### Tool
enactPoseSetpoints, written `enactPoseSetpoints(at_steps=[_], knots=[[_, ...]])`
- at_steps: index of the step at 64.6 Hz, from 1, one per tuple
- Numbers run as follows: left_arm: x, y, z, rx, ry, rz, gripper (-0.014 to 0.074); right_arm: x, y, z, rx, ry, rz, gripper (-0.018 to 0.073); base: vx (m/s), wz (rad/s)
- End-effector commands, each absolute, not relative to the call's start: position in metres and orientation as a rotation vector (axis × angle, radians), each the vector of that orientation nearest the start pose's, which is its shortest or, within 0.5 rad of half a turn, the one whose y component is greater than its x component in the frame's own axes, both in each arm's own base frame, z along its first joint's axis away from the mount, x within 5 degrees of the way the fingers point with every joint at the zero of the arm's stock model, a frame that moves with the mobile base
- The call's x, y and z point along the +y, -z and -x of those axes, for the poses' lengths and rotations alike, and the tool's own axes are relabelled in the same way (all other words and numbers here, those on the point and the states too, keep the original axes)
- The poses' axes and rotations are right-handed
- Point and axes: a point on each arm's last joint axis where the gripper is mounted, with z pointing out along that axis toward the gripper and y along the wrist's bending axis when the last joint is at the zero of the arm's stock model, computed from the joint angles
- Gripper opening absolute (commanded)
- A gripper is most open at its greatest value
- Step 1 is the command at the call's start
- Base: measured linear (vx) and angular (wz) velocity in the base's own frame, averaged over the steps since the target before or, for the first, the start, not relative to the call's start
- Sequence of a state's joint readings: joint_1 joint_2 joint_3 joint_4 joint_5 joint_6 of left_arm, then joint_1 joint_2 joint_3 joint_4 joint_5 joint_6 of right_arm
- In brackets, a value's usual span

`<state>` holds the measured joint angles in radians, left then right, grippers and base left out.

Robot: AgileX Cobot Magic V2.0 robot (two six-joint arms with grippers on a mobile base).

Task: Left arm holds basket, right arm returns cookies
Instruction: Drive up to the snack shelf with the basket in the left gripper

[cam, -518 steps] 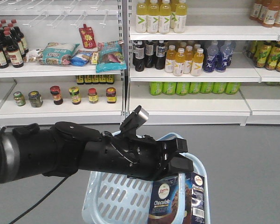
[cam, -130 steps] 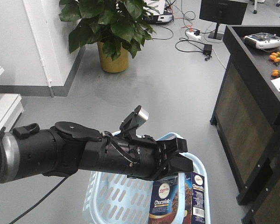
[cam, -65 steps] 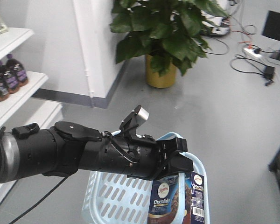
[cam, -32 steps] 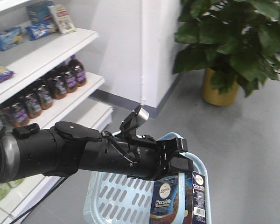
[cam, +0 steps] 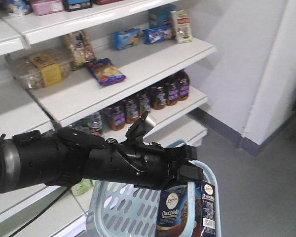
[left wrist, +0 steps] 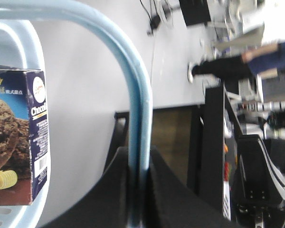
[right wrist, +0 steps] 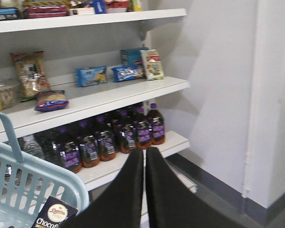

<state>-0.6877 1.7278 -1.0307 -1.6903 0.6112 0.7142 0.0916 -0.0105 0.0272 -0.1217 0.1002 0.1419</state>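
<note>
We judge this the carrying step: the shelves [cam: 133, 57] rise behind and left of the basket [cam: 113, 210], with bare floor [cam: 266, 187] to its right for turning. The left arm [cam: 64, 163] lies across the basket's top, jaws clamped on the handle [left wrist: 138, 109]. The cookies [cam: 175, 217] stand upright inside the basket, at its right wall. The right arm [right wrist: 145, 190] hangs just right of the basket, jaws together and empty; next it must open them and reach in beneath the handle, clear of the shelf lips.
</note>
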Motion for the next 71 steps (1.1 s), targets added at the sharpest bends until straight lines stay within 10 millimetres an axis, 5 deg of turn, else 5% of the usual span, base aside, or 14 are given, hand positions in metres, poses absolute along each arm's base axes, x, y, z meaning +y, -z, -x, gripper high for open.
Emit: enactPoseSetpoints(at_steps=[1, 71], knots=[[-0.2737, -0.2681, -0.2444, 2.331, 1.691, -0.036, -0.0006, 0.0049, -0.2018, -0.0557, 1.516, -0.079, 0.06, -0.0008, 0.2, 0.81], [-0.2737, -0.2681, -0.2444, 2.331, 1.691, -0.036, -0.0006, 0.0049, -0.2018, -0.0557, 1.516, -0.079, 0.06, -0.0008, 0.15, 0.62]])
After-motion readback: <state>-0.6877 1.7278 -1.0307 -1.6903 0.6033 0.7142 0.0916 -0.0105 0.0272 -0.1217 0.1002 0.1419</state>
